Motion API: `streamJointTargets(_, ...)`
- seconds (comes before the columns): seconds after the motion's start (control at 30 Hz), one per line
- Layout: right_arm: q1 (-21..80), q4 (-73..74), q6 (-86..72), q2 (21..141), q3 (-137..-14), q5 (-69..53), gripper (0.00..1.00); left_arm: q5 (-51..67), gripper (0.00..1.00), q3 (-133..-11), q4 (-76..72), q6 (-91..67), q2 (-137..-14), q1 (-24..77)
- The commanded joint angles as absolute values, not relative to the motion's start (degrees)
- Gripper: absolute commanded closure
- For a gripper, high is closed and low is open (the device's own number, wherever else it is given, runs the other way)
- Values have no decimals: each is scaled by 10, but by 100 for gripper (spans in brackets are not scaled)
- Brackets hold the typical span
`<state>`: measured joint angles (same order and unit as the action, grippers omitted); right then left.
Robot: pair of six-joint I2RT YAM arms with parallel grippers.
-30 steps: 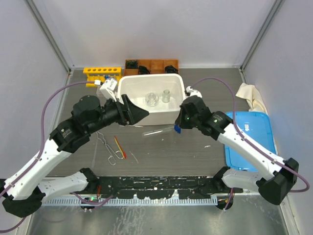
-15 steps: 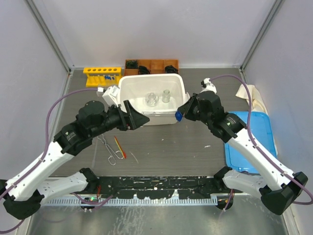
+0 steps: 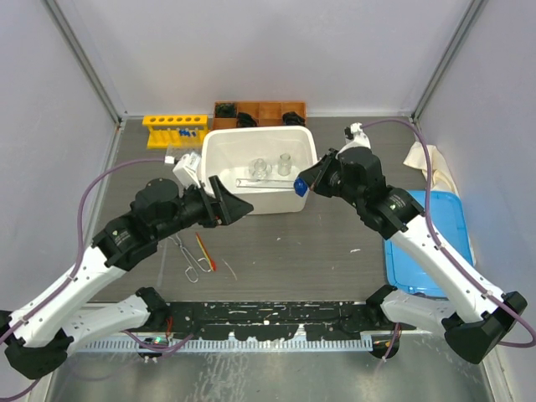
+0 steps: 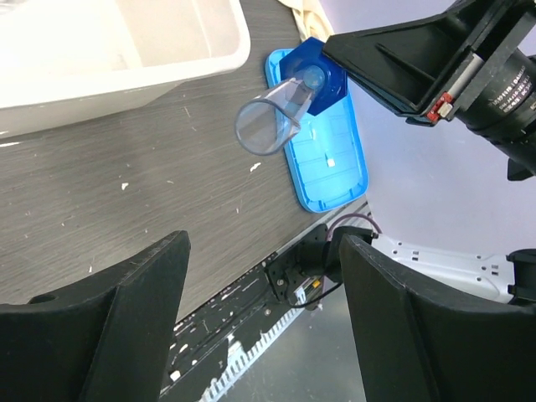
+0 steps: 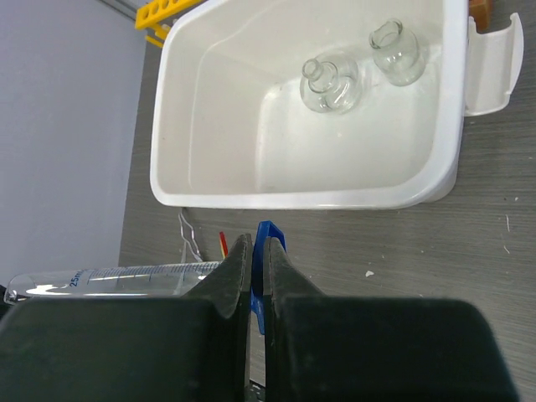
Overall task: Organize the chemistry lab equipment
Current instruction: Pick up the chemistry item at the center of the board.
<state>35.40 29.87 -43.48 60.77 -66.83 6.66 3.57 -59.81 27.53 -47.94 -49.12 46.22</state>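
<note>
Right gripper (image 3: pixel 306 181) – jaws pinched nearly shut on the blue hexagonal base (image 4: pixel 314 75) of a clear graduated cylinder (image 3: pixel 261 181). The cylinder is held level and off the counter (image 3: pixel 335 243), with its open mouth toward the left arm. From above it crosses the front part of the white bin (image 3: pixel 219 151). Whether it is over the bin or just in front of it I cannot tell.

Left gripper (image 3: pixel 234 194) – jaws spread wide with nothing between them, at the bin's front left corner. The left wrist view looks straight into the cylinder's mouth; the jaws are apart from it.

Inside the bin: two small clear flasks (image 3: pixel 260 170), upright and side by side toward the back.

Back left: yellow tube rack (image 3: pixel 172 126) with blue-capped tubes (image 3: pixel 191 131) at its right end. Beside it, behind the bin, is a wooden compartment tray (image 3: pixel 260 110).

Near left, under the left arm: metal tongs (image 3: pixel 186 255) flat on the counter, with the red-orange stick (image 3: pixel 204 251) just to their right.

Right side: blue lid (image 3: pixel 427 243) lying flat, with a crumpled cloth (image 3: pixel 427 163) behind it.
</note>
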Motion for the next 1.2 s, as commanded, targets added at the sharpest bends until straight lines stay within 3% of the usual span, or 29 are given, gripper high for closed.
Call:
streamJointTargets(0.0,351,260,-429,609,-702,59,99,15,25,-609,230,-484,-494,460)
streamJointTargets(0.6,351,264,-413,607,-688,35,99,-1,27,-669,192,-448,-554,459)
streamJointTargets(0.93,351,265,-411,599,-681,42,99,-17,45,-676,191,-446,-558,451)
streamJointTargets(1.17,351,265,-407,600,-681,41,99,-36,44,-673,193,-446,-550,447)
